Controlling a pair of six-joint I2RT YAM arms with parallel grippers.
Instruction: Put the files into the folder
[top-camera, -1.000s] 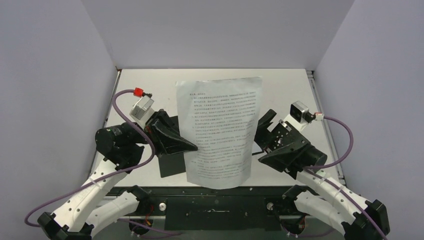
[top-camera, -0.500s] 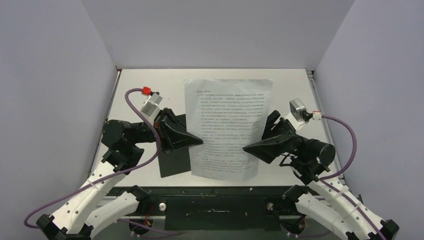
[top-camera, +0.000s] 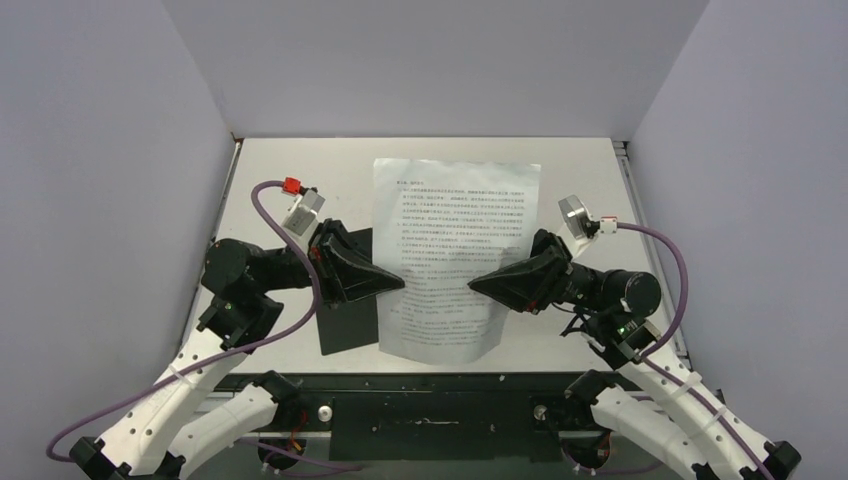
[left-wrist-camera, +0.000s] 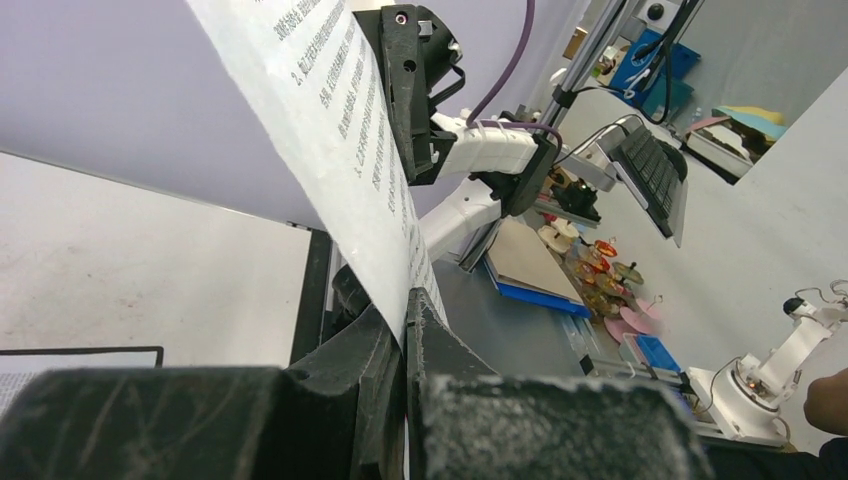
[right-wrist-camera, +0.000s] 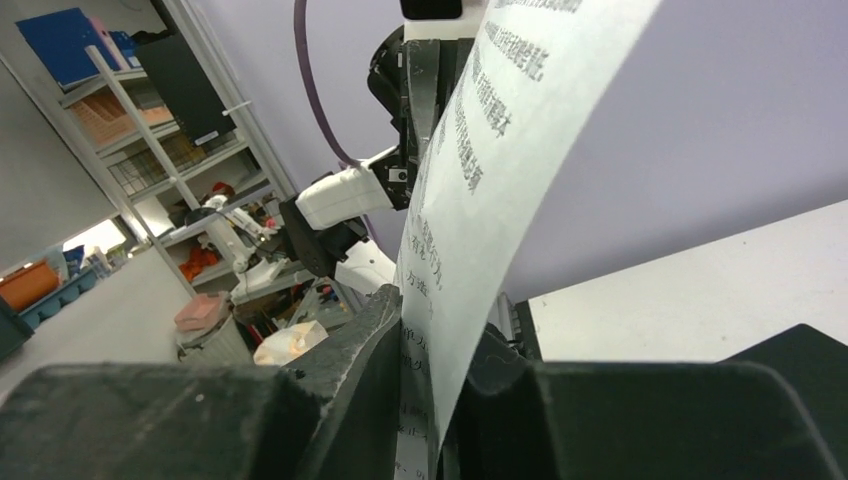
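The files are matt white paper, the folder matt black.

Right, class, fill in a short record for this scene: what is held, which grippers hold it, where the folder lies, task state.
held: files, printed side up, lifted off the table
left gripper: shut on the files' left edge
right gripper: shut on the files' right edge
folder: black, flat on the table, partly under the files
task state: files not yet in the folder

The files, white sheets full of tiny black text, are up in the air, pinched at both side edges. The folder lies flat and open, partly hidden behind them.
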